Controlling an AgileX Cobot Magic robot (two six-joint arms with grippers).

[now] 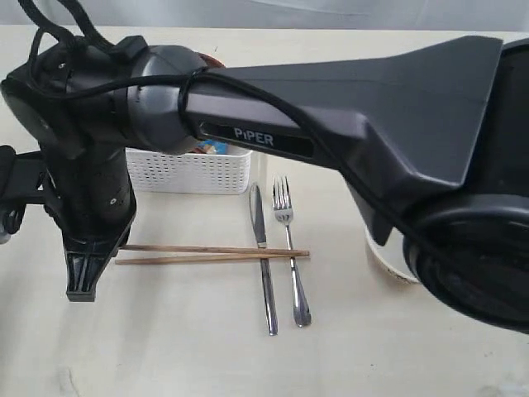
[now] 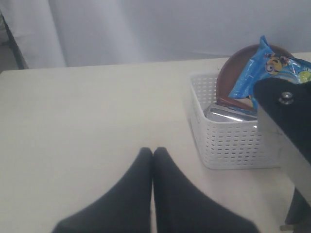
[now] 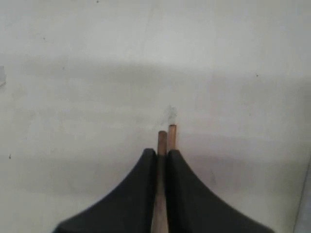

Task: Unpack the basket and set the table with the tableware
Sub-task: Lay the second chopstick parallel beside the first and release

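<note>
The table (image 1: 165, 347) is getting set, and by my judgement the work is standing about half way. One basket (image 1: 190, 172) is sitting near both grippers but apart from them. It is holding one brown plate (image 2: 233, 68), one blue chip bag (image 2: 265, 68) and one steel cup (image 2: 228, 115), so plate and cup are waiting to come out. One cream bowl (image 1: 384, 252) is lying well apart from the right gripper (image 3: 162, 153), mostly hidden behind the arm. This gripper is pinching one of two chopsticks (image 3: 171, 138) near one end. Their far ends are crossing one knife (image 1: 265, 273) and one fork (image 1: 295, 281), lying side by side. The left gripper (image 2: 152, 151) is hovering, fingers pressed together, holding nothing.
</note>
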